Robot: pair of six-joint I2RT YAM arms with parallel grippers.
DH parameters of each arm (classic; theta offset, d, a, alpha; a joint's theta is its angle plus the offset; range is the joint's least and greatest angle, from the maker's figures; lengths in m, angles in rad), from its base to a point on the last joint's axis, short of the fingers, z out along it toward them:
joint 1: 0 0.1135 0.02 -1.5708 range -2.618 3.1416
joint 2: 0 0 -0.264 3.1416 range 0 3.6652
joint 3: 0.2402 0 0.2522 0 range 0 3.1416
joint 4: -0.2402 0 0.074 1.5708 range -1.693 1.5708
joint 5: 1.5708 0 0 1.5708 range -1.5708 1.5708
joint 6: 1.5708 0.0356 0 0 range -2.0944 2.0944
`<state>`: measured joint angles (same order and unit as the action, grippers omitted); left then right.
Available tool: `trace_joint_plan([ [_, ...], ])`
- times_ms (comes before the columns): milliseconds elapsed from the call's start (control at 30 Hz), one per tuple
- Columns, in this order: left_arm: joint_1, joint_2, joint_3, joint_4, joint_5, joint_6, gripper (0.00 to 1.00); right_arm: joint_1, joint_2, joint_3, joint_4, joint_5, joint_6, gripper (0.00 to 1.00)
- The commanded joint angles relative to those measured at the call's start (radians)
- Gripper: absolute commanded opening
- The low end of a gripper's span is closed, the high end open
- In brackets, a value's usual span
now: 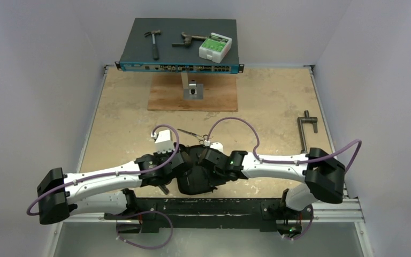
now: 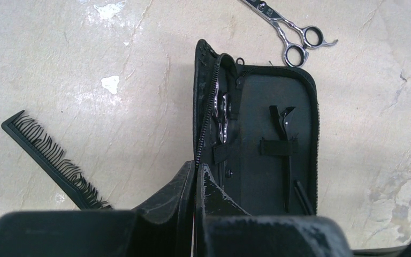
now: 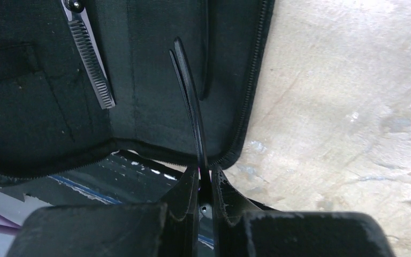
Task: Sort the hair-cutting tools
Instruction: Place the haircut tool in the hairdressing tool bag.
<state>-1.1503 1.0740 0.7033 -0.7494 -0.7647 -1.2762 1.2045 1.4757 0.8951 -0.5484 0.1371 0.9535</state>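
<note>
Box [image 1: 214,47] label unreadable; left hand [image 2: 195,179] grips case [image 2: 257,107], right hand [image 3: 204,184] clip [image 3: 189,101]

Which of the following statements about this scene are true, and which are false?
1. Slim silver ring-handled scissors lie on the table outside the black zip case. True.
2. The long narrow black comb is inside the case. False: it lies on the table beside it.
3. The right end effector is shut on the thin black pointed hair clip. True.
4. The case holds no scissors. False: a toothed silver blade shows inside.
</note>
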Motion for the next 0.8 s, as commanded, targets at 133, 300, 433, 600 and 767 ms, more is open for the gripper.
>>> trace_joint_plan([
  [133, -0.032, 0.003, 0.038, 0.011, -0.056, -0.074, 0.00, 0.005, 0.092, 0.060, 0.050, -0.058, -0.006, 0.00],
  [300, -0.047, 0.002, 0.032, 0.007, -0.063, -0.090, 0.00, 0.004, 0.119, 0.055, 0.072, -0.078, 0.022, 0.00],
  [433, -0.056, -0.003, 0.017, 0.017, -0.062, -0.104, 0.00, 0.004, 0.142, 0.059, 0.072, -0.083, 0.024, 0.00],
  [600, -0.068, -0.018, 0.001, 0.022, -0.062, -0.123, 0.00, 0.003, 0.154, 0.068, 0.057, -0.062, 0.024, 0.00],
  [767, -0.081, -0.038, -0.021, 0.032, -0.069, -0.135, 0.00, -0.011, 0.165, 0.064, 0.055, -0.052, 0.023, 0.00],
])
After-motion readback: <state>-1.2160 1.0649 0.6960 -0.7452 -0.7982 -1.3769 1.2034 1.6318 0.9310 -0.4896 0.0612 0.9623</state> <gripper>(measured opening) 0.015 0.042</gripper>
